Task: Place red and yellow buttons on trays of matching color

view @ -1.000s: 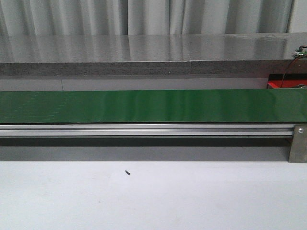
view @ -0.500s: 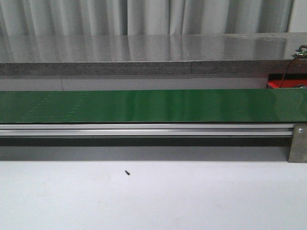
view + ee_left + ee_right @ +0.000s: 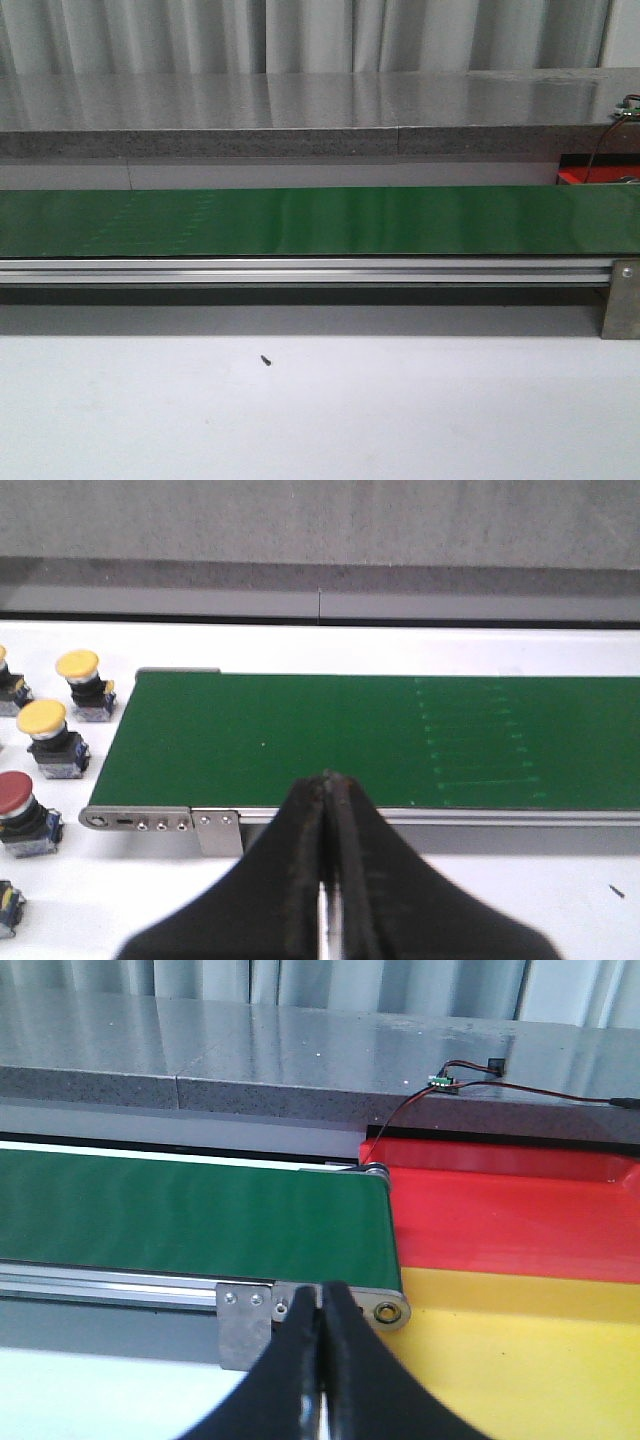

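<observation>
On the white worktop, the left tool, pinched closed and empty, has the buttons nearer; the right tool, also closed, faces the trays.

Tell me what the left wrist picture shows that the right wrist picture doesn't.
Only the left wrist view shows the buttons: two whole yellow buttons and a red button, standing beside the belt's end, plus the shut left tool. Only the right wrist view shows the red tray, the yellow tray and the shut right tool. Both show the green conveyor belt, bare.
</observation>
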Available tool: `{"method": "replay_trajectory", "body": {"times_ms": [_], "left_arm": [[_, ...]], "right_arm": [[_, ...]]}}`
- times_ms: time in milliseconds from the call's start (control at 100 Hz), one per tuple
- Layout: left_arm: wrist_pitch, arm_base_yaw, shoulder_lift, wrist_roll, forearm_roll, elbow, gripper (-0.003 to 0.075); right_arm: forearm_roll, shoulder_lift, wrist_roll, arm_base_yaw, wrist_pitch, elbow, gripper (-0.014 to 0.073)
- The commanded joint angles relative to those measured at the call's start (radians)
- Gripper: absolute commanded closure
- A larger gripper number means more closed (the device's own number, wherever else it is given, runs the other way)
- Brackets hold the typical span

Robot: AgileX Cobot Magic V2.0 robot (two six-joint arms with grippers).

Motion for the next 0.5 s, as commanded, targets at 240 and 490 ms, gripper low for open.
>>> {"method": "replay_trajectory", "body": {"times_ms": [240, 490], "left_arm": [[-0.019, -0.009, 0.1, -0.008, -0.025, -0.04, 0.0738], [0.008, -0.009, 0.1, -0.008, -0.027, -0.04, 0.0443]], "right_arm": [[0.0, -0.018, -0.002, 0.0, -0.085, -0.019, 0.0662], [0.0, -0.018, -0.002, 0.0, -0.085, -0.019, 0.0662]]}}
